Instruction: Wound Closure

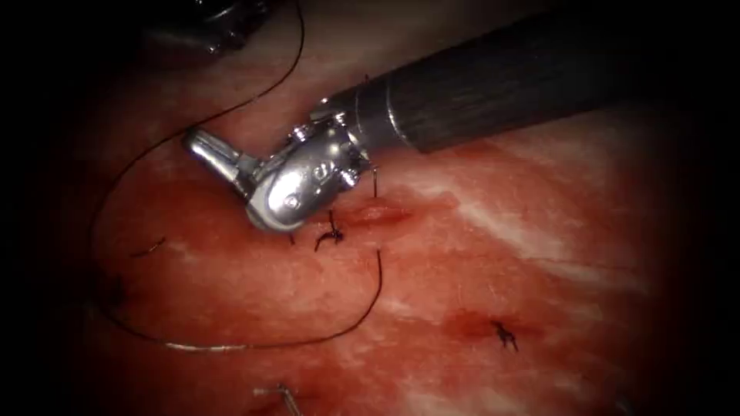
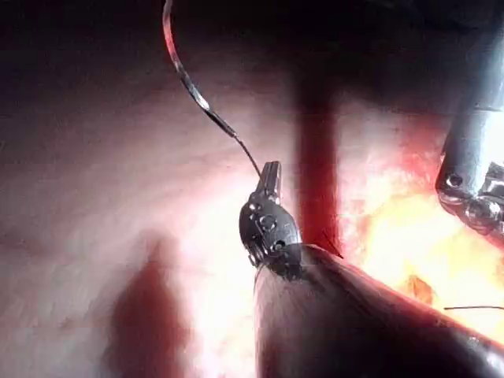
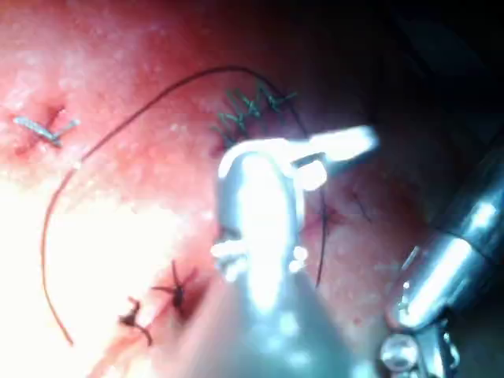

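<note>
**A:** Left pincer [image 2: 270, 175] clenched on the thread [image 2: 248, 153] just behind the needle [image 2: 189, 83], which hangs clear of the tissue [image 1: 539, 254].

**B:** Right pincer [image 1: 202, 146] is clamped on nothing, left of the cut [image 1: 378, 214], near a knot [image 1: 330, 236].

**A:** Looks like a pause mid-stitch, the thread through both sides of the cut but not yet tied. Another bite needs a grip on the needle's curve first.

no readable text, labels, numbers
</note>
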`<action>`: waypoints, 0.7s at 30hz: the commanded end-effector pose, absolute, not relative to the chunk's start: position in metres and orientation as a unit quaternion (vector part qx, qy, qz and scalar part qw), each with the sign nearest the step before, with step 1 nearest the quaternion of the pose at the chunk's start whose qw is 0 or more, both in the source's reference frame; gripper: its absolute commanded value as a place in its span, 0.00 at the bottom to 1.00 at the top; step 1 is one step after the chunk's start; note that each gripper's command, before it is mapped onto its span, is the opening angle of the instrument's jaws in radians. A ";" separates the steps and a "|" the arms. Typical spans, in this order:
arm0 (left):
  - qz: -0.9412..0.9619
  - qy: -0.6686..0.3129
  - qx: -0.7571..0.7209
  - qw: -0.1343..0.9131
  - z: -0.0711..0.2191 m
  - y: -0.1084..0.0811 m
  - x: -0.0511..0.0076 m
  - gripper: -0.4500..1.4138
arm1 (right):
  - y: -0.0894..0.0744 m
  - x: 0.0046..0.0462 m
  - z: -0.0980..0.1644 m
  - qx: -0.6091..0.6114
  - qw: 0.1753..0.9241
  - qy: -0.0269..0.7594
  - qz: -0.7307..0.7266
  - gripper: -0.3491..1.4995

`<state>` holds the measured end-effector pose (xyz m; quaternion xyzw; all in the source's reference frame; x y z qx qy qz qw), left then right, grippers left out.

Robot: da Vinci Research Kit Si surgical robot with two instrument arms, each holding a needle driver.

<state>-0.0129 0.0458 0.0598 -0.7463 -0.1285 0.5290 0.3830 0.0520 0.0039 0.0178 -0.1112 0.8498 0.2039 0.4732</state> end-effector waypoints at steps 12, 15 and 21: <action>0.575 -0.147 -0.714 0.371 0.058 0.042 -0.0124 0.00 | 0.003 0.0446 0.019 -0.005 0.586 0.773 0.242 0.28; 0.613 -0.132 -0.684 0.373 0.059 0.041 -0.0119 0.00 | 0.002 0.0418 0.021 -0.007 0.650 0.726 0.226 0.27; 0.710 -0.123 -0.580 0.381 0.060 0.040 -0.0123 0.58 | 0.001 0.0384 0.024 -0.026 0.696 0.681 0.227 0.28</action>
